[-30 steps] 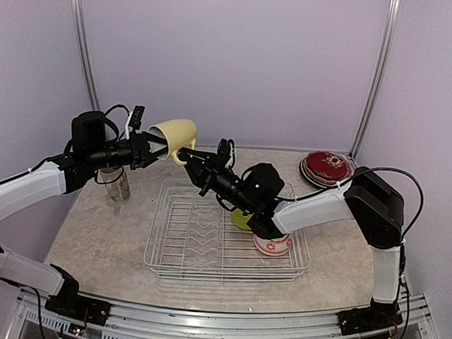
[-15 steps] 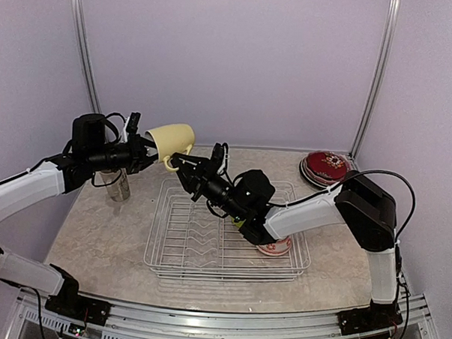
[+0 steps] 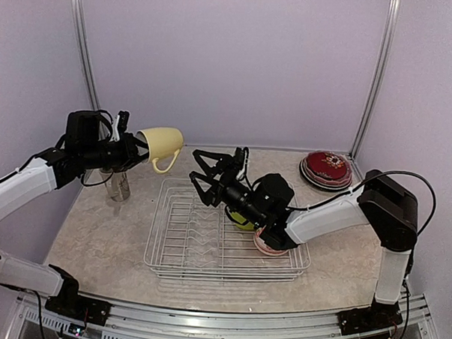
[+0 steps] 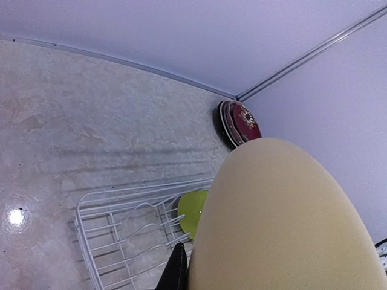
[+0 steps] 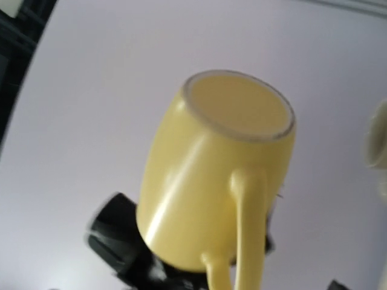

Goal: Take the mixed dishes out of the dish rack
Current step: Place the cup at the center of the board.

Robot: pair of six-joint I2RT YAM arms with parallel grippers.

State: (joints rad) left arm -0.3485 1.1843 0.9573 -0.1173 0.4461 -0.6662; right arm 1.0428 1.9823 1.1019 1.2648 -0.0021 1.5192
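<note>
Top view
- Left gripper (image 3: 139, 148): held high over the far-left part of the table (image 3: 95, 243), fingers clamped on the rim end of the pale yellow mug (image 3: 161, 143).
- Pale yellow mug: in the air, lying on its side, base towards the right, handle hanging down; it is left of and beyond the far-left corner of the dish rack (image 3: 166, 246).
- Right gripper (image 3: 198, 169): above the far part of the rack, fingers spread wide, holding nothing, a short gap to the right of the mug.
- Dish rack: centre of the table; lime-green bowl (image 3: 237, 218) and small white-and-red bowl (image 3: 271, 246) sit at its right side, partly hidden by the right arm.
- Plates (image 3: 327, 168): stacked at the far right of the table, outside the rack.
- Tall clear glass (image 3: 118, 186): upright on the table, left of the rack, under the left arm.

Left wrist view
- Mug (image 4: 284, 217): fills the near right; one dark finger (image 4: 178, 270) lies against its side.
- Below: rack (image 4: 109, 241), green bowl (image 4: 192, 212), plates (image 4: 239, 124).

Right wrist view
- Mug (image 5: 208, 175): base faces the camera, handle below, the left gripper (image 5: 118, 244) dark behind it.
- Own fingers: only the tips show, at the bottom edge.
</note>
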